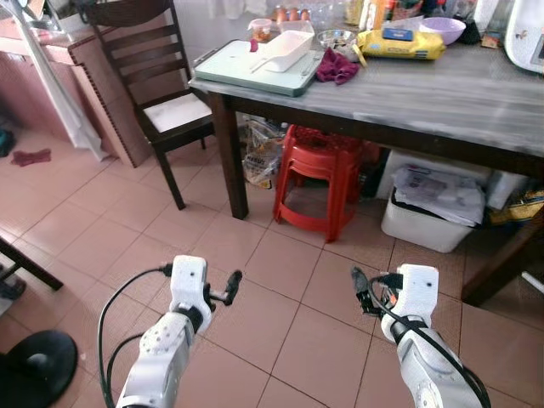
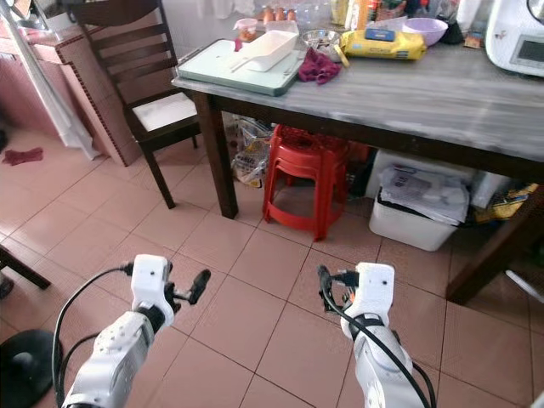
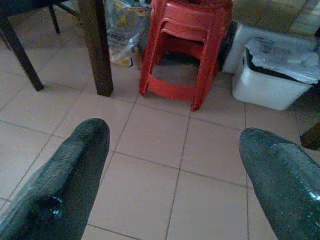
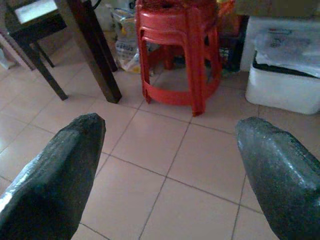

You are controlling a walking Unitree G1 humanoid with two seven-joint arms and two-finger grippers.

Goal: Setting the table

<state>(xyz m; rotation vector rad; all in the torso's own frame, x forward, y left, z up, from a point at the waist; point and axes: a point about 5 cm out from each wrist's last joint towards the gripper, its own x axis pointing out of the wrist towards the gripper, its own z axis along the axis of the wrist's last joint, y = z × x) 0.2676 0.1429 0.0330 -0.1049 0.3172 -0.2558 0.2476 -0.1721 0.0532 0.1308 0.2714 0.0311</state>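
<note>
table (image 1: 442,93): matt grey wood-grain top | stools (image 1: 319,178): glossy red plastic | floor (image 1: 280,280): smooth tile | chair (image 1: 153,76): dark wood

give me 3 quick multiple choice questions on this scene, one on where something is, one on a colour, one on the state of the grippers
1. Where do the stacked stools stand?
A. on the chair
B. under the table
C. on the table

2. What colour is the cloth on the table?
A. magenta
B. blue
C. white

3. How are the left gripper and right gripper?
A. both shut on cups
B. one holds a plate
C. both open, empty

Key: 1 B, the stools sit on the floor beneath the tabletop. 2 A, it is dark pink. 3 C, wrist views show fingers apart with floor between them.
</note>
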